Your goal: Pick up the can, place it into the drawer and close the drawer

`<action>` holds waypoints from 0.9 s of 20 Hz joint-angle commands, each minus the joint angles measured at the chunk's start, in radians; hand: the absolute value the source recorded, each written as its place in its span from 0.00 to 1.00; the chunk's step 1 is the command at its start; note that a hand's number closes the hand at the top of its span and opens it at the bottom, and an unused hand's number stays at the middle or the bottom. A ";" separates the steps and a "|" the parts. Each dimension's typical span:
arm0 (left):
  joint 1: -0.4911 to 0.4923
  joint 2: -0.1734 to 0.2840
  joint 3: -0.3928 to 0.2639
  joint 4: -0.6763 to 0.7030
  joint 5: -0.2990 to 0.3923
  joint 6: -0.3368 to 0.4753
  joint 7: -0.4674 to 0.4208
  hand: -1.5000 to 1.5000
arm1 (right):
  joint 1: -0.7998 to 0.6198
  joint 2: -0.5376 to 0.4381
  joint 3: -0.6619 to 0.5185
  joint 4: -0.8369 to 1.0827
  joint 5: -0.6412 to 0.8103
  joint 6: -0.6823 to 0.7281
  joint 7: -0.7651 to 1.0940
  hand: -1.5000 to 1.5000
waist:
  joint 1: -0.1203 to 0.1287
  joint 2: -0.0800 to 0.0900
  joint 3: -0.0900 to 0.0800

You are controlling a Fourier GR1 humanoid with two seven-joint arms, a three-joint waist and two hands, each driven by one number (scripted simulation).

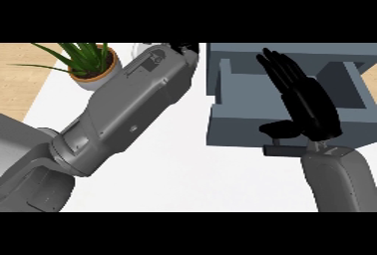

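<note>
**Drawer open at the top right, can out of sight**

Drawer (290,117) sits pulled out at the upper right of the white table (191,179), a grey box with its dark handle (283,149) on the near wall. Right hand (313,112) stands over it, black fingers straight and together, pointing up and away, thumb jutting left just above the handle. It is holding nothing. Its grey forearm comes up from the lower right edge.

Over on the left, the big grey left forearm (121,112) slants from the lower left corner up toward the top centre. Only a sliver of the left hand (184,48) peeks out at the very top edge, and I cannot tell how its fingers are set. The can does not show anywhere; the arm covers a lot of the table up there. A potted plant (90,62) stands just left of that forearm, green leaves fanning out, near the table's far left corner.
</note>
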 commanded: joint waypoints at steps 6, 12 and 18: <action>0.061 0.086 -0.014 -0.168 -0.055 0.062 0.109 0.00 | -0.157 0.000 -0.026 0.438 0.140 -0.216 -0.040 0.00 | 0.003 -0.004 0.001; 0.099 0.173 0.005 -0.196 -0.075 0.000 0.147 0.00 | -0.327 0.044 -0.047 0.748 0.230 -0.406 -0.022 0.00 | 0.010 0.008 0.001; 0.111 0.234 0.025 -0.259 -0.094 -0.026 0.176 0.00 | -0.370 0.028 -0.103 0.929 0.250 -0.582 -0.057 0.00 | 0.014 0.014 0.002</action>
